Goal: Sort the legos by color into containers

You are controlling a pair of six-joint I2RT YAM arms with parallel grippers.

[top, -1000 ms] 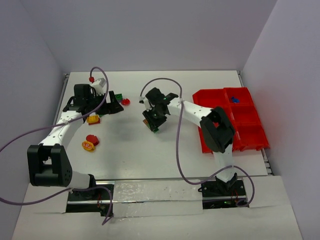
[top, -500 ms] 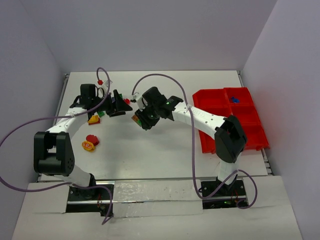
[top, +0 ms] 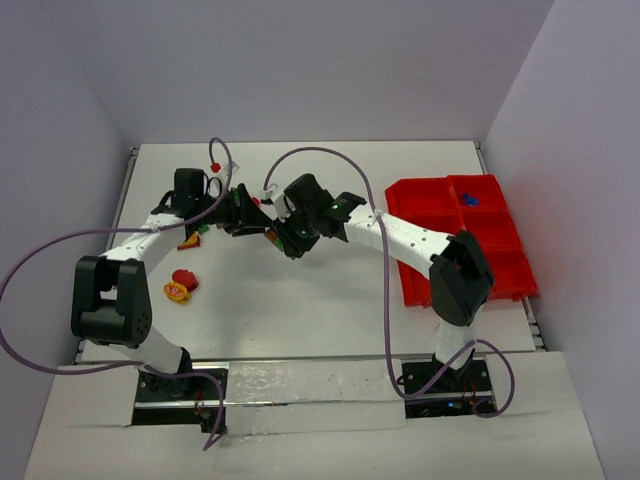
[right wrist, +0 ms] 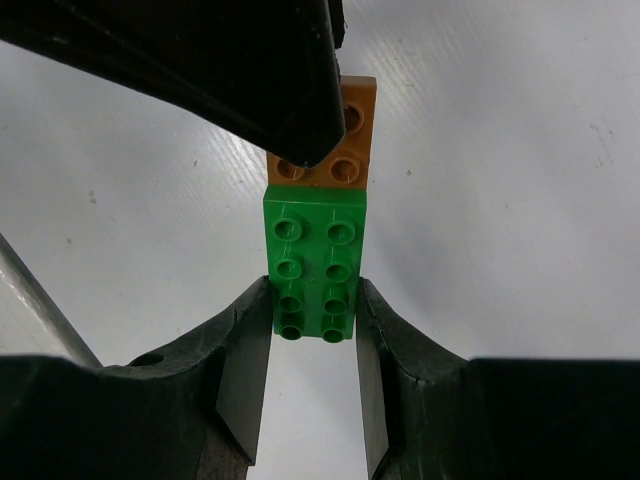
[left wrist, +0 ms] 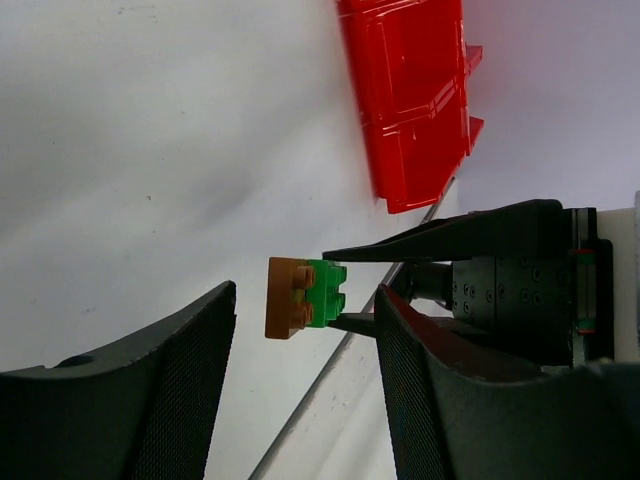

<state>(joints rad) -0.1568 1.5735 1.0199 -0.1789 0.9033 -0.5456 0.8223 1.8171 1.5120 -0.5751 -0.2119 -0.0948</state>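
a: how far along is the sort?

b: barely begun, i'd say. i see one blue bit in a far compartment of the red tray. i see nothing else in it, though my arm hides part. loose legos lie at the left of the table: a red-and-orange cluster and a yellow piece.

a: and the grippers?

b: my right gripper is clamped on one end of a green brick, mid-table, well apart from the tray. an orange brick is stuck to its other end. my left gripper stands partly open, its jaws either side of that pair with gaps showing, holding nothing. i reckon they need pulling apart before sorting.
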